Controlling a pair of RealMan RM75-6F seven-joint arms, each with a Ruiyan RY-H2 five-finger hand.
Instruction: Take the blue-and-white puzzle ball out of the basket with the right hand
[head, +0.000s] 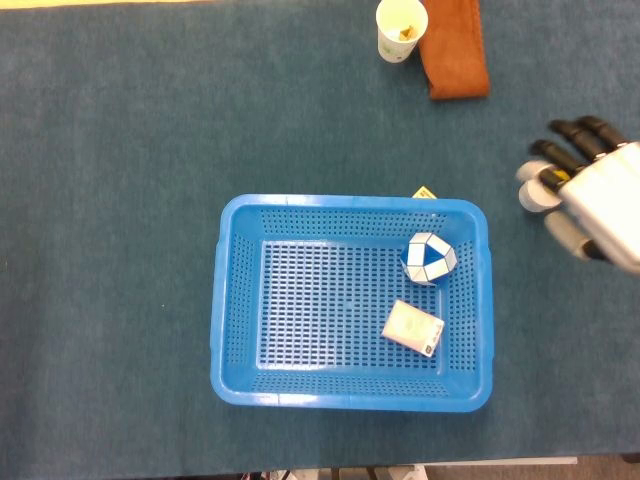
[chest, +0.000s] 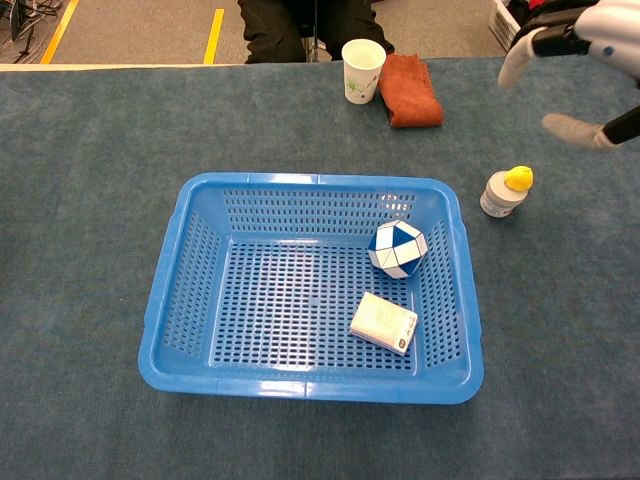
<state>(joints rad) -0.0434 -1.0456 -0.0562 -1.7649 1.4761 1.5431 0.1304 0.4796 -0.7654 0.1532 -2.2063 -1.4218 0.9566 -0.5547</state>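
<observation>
The blue-and-white puzzle ball (head: 429, 259) (chest: 397, 249) lies in the blue basket (head: 232, 300) (chest: 170, 290), close to its right wall and towards the back. My right hand (head: 590, 195) (chest: 580, 60) hangs in the air to the right of the basket, over the small bottle, with its fingers spread and nothing in them. It is well apart from the ball. The left hand does not show in either view.
A white box (head: 413, 327) (chest: 383, 322) lies in the basket in front of the ball. A small bottle with a yellow cap (chest: 504, 191) stands right of the basket. A paper cup (head: 401, 28) (chest: 362, 69) and a brown cloth (head: 456, 50) (chest: 409, 90) sit at the back.
</observation>
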